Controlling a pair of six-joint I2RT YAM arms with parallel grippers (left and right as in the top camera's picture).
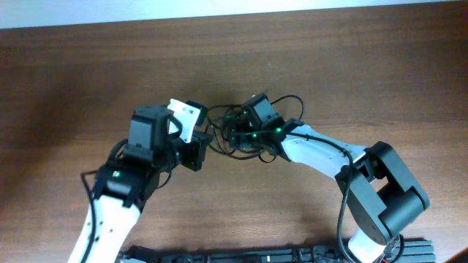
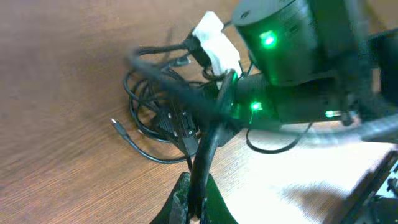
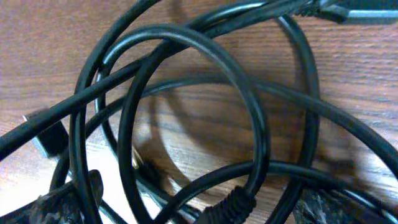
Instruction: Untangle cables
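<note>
The cables [image 1: 223, 137] lie as a knot of thin black cords on the wooden table between my two arms. In the left wrist view the knot [image 2: 155, 106] spreads in loops, and a small plug end [image 2: 115, 125] rests on the wood. My left gripper [image 2: 198, 180] is shut on one black cable that runs from the fingers up into the knot. My right gripper [image 3: 193, 208] hangs low over the knot and is open, its fingers [image 3: 56, 202] far apart. Several cable loops [image 3: 186, 93] and a ribbed plug sleeve [image 3: 233, 202] lie between them.
The brown wooden table [image 1: 88, 80] stretches to the left and far side of the knot. A cable loop [image 1: 292, 102] arcs out behind the right arm's wrist [image 1: 263, 113]. A white block [image 2: 214, 43] shows beside that wrist. The arms' bases stand at the near edge.
</note>
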